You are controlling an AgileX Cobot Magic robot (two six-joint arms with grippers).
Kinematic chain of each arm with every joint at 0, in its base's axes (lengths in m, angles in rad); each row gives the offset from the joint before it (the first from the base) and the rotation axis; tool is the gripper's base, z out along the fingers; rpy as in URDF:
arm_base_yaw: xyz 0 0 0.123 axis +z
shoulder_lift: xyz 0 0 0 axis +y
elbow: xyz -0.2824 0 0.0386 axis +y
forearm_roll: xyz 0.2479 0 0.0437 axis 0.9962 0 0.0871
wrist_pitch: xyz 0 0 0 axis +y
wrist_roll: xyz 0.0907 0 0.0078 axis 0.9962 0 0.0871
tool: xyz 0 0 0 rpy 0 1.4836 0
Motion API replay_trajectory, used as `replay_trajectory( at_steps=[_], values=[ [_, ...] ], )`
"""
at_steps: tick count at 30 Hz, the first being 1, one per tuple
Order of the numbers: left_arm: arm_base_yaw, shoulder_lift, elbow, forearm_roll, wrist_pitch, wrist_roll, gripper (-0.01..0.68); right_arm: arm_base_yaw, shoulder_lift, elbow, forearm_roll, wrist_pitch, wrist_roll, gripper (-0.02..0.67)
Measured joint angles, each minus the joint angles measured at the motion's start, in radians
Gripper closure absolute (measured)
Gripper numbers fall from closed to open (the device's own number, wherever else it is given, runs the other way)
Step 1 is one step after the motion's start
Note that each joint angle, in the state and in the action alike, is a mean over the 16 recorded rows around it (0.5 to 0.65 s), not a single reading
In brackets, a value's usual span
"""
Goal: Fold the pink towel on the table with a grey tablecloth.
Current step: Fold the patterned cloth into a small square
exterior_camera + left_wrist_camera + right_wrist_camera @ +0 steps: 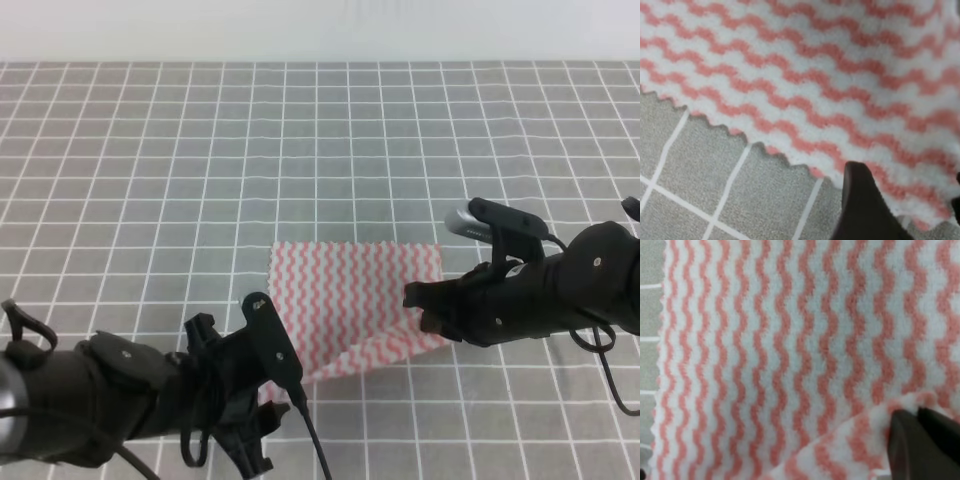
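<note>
The pink towel lies on the table with a grey tablecloth, in front of the middle. Its near right corner is raised and turned over onto the rest, showing slanted stripes. My right gripper is at the towel's right edge. In the right wrist view its dark fingers are pressed together on that raised fold of the towel. My left gripper is at the near left corner. In the left wrist view one finger rests over the zigzag hem of the towel, the other at the frame's right edge, so the jaws stand apart.
White-gridded grey cloth stretches on all sides of the towel. A pale wall strip borders the far edge. The dark arms come in from the near left and the right edge of the view, with cables trailing from them.
</note>
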Motion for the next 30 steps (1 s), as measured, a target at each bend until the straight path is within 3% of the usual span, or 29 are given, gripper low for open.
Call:
replay_trajectory(
  at_steps=[8, 23, 30],
  values=[
    [0.000, 0.014, -0.002, -0.001, 0.002, 0.000, 0.394, 0.000, 0.001, 0.000, 0.001, 0.010, -0.009, 0.664],
    [-0.001, 0.007, -0.002, -0.003, 0.013, -0.001, 0.642, 0.000, 0.003, 0.000, 0.002, 0.021, -0.010, 0.664],
    [-0.001, -0.014, -0.012, -0.060, 0.003, -0.002, 0.673, 0.000, 0.003, 0.000, 0.013, 0.013, -0.010, 0.664]
  ],
)
